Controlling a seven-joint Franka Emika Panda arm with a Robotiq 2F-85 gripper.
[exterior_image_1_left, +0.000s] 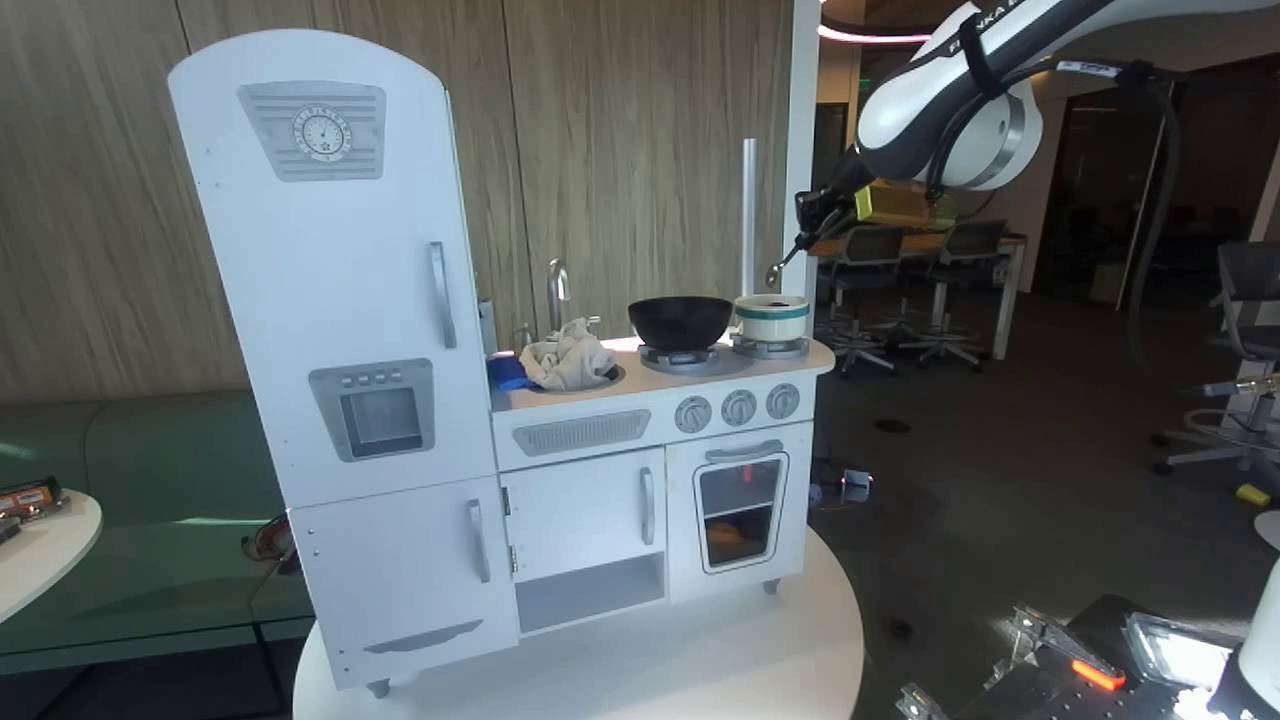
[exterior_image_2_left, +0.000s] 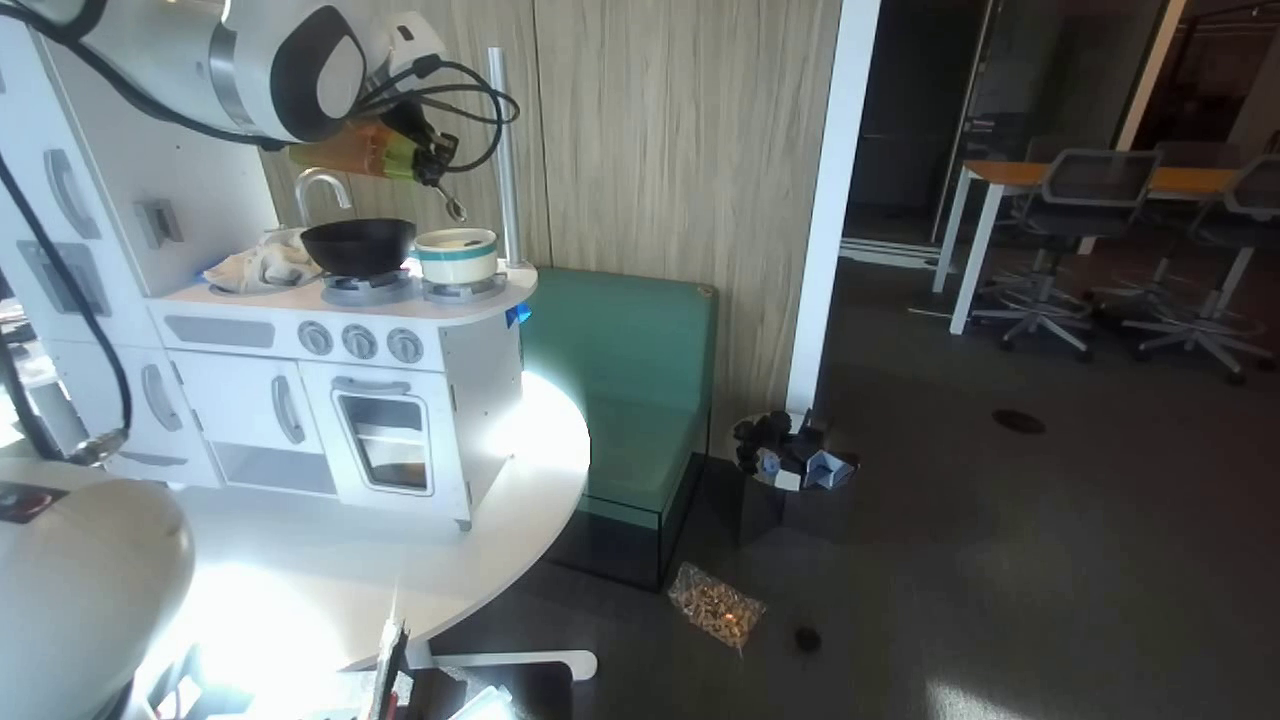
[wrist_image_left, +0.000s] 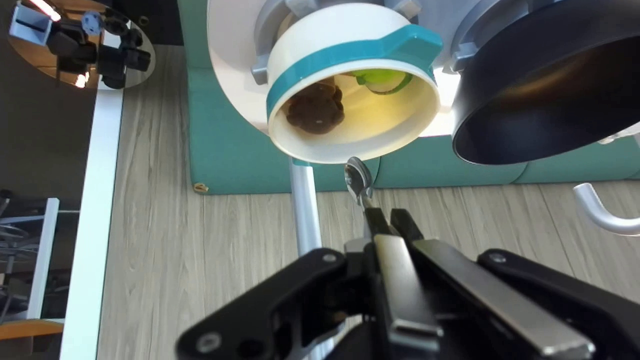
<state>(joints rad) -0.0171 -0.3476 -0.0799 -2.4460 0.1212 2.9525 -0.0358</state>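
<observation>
Clenching one metal spoon (wrist_image_left: 358, 176), the claw (wrist_image_left: 389, 221) is hanging above one teal-banded white pot (wrist_image_left: 330, 31). Beside the pot, one black pan (wrist_image_left: 530, 67) is resting on a stove burner (exterior_image_1_left: 690, 366).

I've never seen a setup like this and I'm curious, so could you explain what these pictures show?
This is a robot arm ending in a two-fingered gripper. Two pictures come from cameras standing outside the robot; the third comes from a camera on its wrist, where the scene appears upside down. The gripper is closed on a spoon, which shows above a white pot in both exterior views. The pot stands on the counter of a toy kitchen, along with a black pan and a crumpled cloth. In the wrist view you can see something brown and something green inside the pot.
</observation>
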